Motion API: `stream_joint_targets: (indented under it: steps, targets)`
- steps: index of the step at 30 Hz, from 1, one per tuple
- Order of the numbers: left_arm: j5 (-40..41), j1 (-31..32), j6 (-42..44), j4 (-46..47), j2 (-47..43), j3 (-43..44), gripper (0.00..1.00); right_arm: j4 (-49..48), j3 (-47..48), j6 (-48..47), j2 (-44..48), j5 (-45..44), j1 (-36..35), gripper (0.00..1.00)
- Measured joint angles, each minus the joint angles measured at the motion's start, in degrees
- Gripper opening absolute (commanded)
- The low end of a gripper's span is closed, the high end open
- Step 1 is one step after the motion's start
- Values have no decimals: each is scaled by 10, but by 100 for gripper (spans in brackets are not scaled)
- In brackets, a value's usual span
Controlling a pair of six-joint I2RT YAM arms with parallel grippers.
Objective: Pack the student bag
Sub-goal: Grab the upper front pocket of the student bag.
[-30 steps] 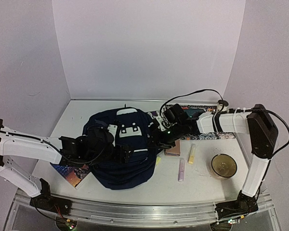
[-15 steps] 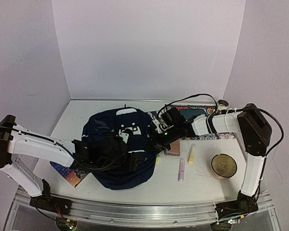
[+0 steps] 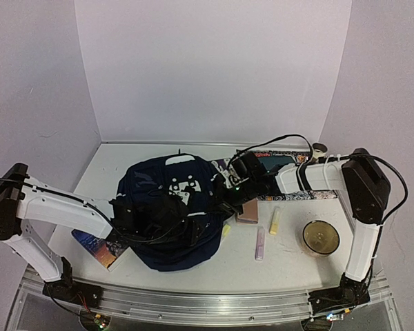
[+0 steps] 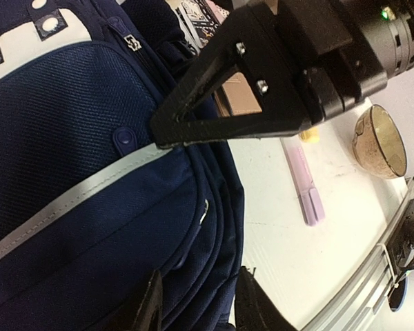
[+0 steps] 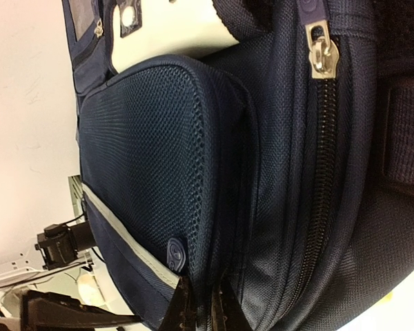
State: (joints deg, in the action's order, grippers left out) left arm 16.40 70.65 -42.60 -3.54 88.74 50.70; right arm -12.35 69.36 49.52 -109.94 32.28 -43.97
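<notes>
Right gripper (image 3: 225,198) is closed on the right side of the bag (image 3: 169,245), seen from above. The left gripper (image 3: 188,226) lies on the bag's front, close to the other one. The big blue bag sits a bit left of the middle of the table (image 3: 290,272), with its front facing up. A bowl (image 3: 321,237) is well off to the right.

From the left wrist, the left gripper's fingers (image 4: 152,307) stand a bit apart with the bag's side edge between them. I cannot tell if they squeeze it. The right gripper's black tip touches the grey stripe (image 4: 76,200) on the front pocket (image 4: 62,117).

From the right wrist, the right gripper's tips are shut tight. They seem to pinch a thin bit of cloth at the pocket's edge. A long zipper (image 5: 322,179) runs beside it and looks zipped shut.

The bag looks soft and floppy, not breakable. Cloth will bunch up and slip, so I think the little metal zipper tab (image 5: 322,45) is the best thing to grab.
</notes>
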Motion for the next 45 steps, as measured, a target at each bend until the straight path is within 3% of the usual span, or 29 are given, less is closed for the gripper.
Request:
stream_joint_targets:
  steps: [12,22,32,39,42,45]
  targets:
    - [9,7,-8,-15,56,40,39,-15,0,38,9,-4,-3,0]
    - [72,18,-34,-60,77,71,46,-34,2,49,9,-18,-9,0]
    - [144,21,-85,-123,77,100,42,-54,9,69,9,-25,-15,0]
    - [186,21,-89,-162,89,121,23,-58,19,78,9,-26,-17,0]
    - [196,21,-87,-175,101,127,3,-55,21,78,9,-30,-17,0]
    - [188,22,-74,-178,103,127,0,-57,27,78,9,-30,-19,0]
